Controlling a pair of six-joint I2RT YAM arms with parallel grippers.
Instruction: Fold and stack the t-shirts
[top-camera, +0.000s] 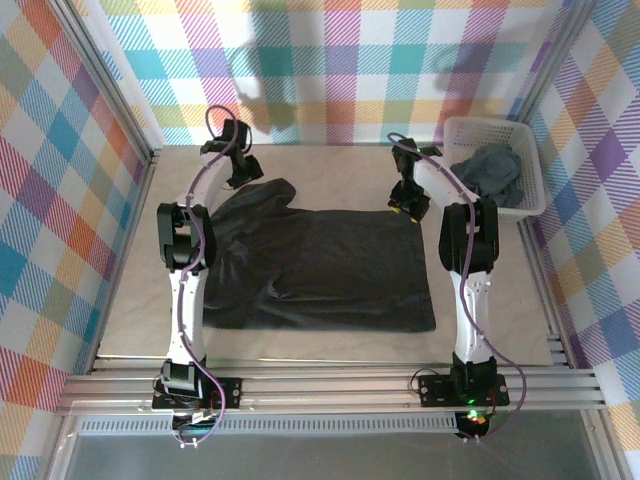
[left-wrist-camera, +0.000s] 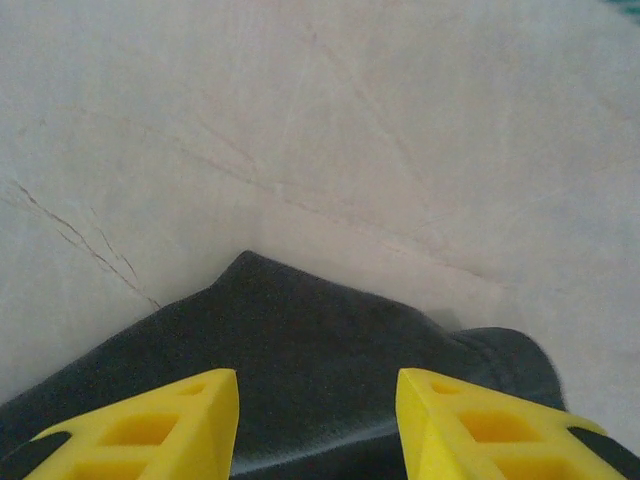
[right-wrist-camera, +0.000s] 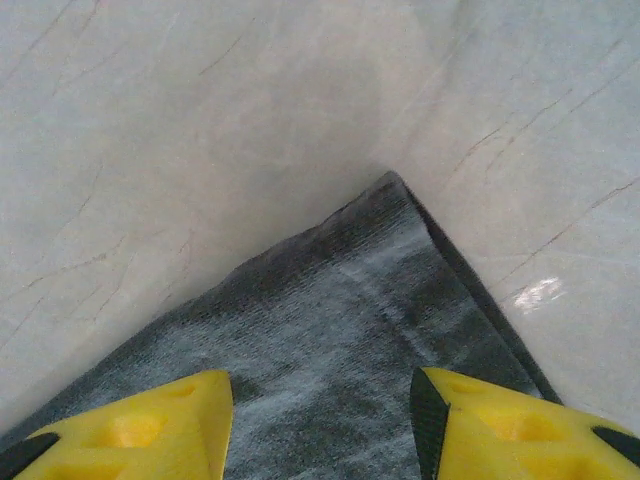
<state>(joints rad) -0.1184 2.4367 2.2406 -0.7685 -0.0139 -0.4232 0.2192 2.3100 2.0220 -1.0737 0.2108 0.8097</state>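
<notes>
A dark charcoal t-shirt (top-camera: 330, 270) lies spread flat on the table, with one sleeve reaching toward the far left. My left gripper (top-camera: 243, 178) hovers over that sleeve's far edge. In the left wrist view its yellow jaws (left-wrist-camera: 318, 385) stand apart, and the dark cloth (left-wrist-camera: 310, 330) lies loose beneath them. My right gripper (top-camera: 403, 207) is at the shirt's far right corner. Its jaws (right-wrist-camera: 320, 385) are open over the flat grey-black corner (right-wrist-camera: 330, 320). More grey t-shirts (top-camera: 492, 172) sit bunched in the basket.
The white lattice basket (top-camera: 520, 205) stands at the far right against the checked wall. Pale bare tabletop (top-camera: 330, 165) runs behind the shirt, and more of it (top-camera: 500, 280) lies to its right. An aluminium rail (top-camera: 330, 385) edges the near side.
</notes>
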